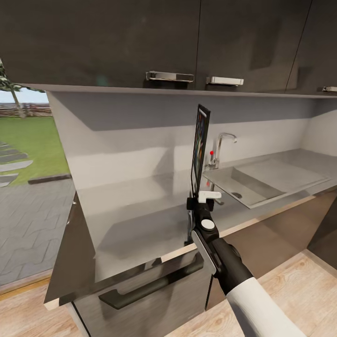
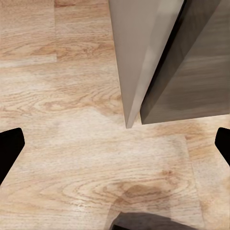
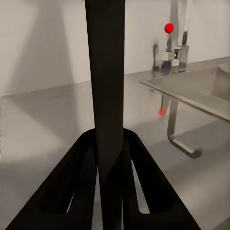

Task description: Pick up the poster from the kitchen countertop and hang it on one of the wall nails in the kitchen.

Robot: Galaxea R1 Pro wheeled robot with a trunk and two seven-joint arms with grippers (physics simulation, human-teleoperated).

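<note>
The poster (image 1: 201, 146) stands upright and edge-on above the kitchen countertop (image 1: 135, 206), its black frame and a sliver of colourful print showing. My right gripper (image 1: 195, 202) is shut on the poster's lower edge, holding it clear of the worktop. In the right wrist view the poster's black frame (image 3: 106, 72) rises as a dark bar from between the two black fingers (image 3: 81, 182). In the left wrist view my left gripper (image 2: 115, 143) hangs open over the wooden floor, its fingertips (image 2: 9, 146) wide apart with nothing between them.
An inset sink (image 1: 262, 182) with a chrome tap (image 1: 222, 147) lies right of the poster. Dark wall cabinets (image 1: 168, 42) overhang the worktop close above the poster's top. A cabinet corner (image 2: 158, 62) stands near the left gripper. An opening onto grass (image 1: 25, 140) is at left.
</note>
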